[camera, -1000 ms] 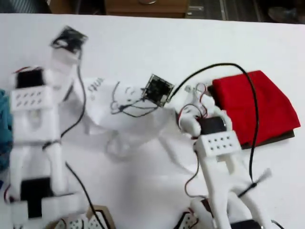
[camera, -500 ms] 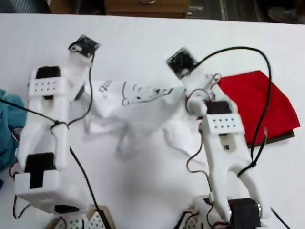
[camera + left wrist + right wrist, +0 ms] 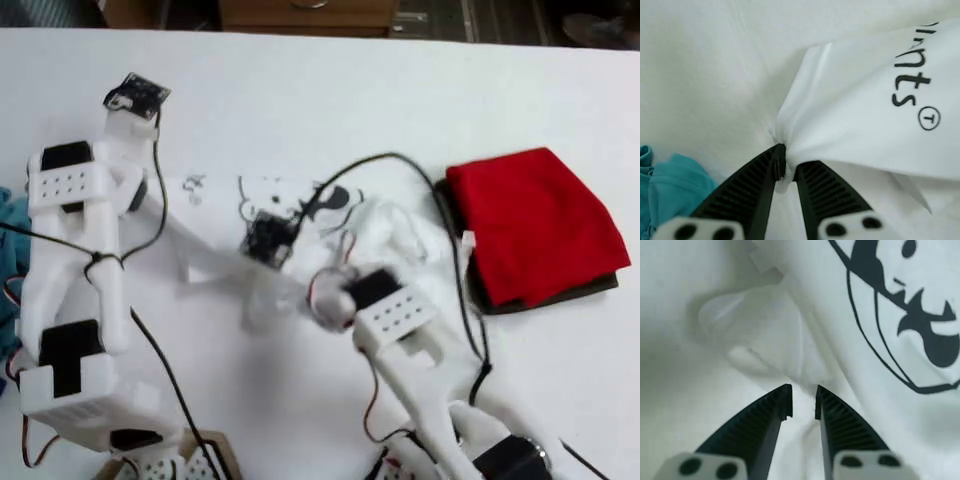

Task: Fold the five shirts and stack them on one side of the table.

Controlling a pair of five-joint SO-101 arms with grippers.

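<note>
White shirt (image 3: 390, 225) lies crumpled at the centre of the tabletop (image 3: 350, 90). The left hand (image 3: 786, 167) is clamped on its 9 o'clock edge, while the right hand (image 3: 803, 402), fingers slightly apart, hangs just over the cloth beside the printed figure. A folded red shirt (image 3: 535, 225) rests at 3 o'clock, a teal shirt (image 3: 8, 250) at 9 o'clock.

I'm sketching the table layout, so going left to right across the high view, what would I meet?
teal cloth → left arm → white shirt → folded red shirt. The right arm lies over the white shirt, so it is left out.
</note>
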